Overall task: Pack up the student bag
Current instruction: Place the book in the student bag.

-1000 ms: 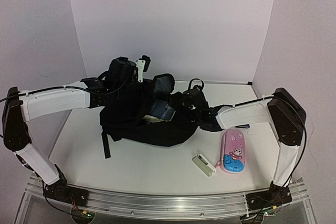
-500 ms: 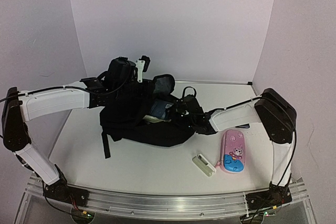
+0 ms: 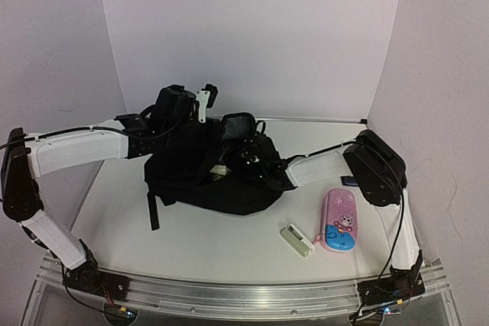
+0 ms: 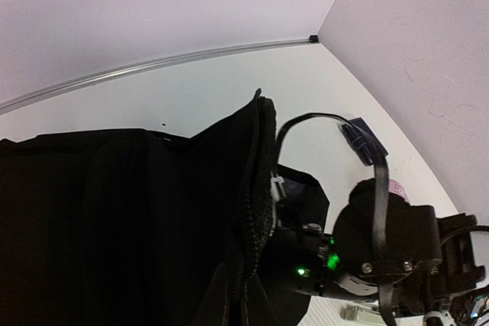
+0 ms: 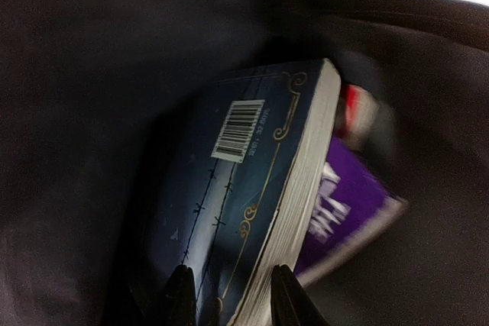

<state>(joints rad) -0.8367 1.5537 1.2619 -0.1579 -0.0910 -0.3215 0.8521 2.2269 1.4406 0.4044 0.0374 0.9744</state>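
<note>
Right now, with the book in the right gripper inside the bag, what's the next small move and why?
Probably ease the blue book a little deeper, then open. The right gripper grips its edge, already inside the student bag, beside a purple item.

A black bag (image 3: 191, 181) sprawls across the white counter (image 3: 214, 246); toward the front right, a pink pencil case (image 3: 340, 221) lies just beside a small white box (image 3: 296, 239).
</note>
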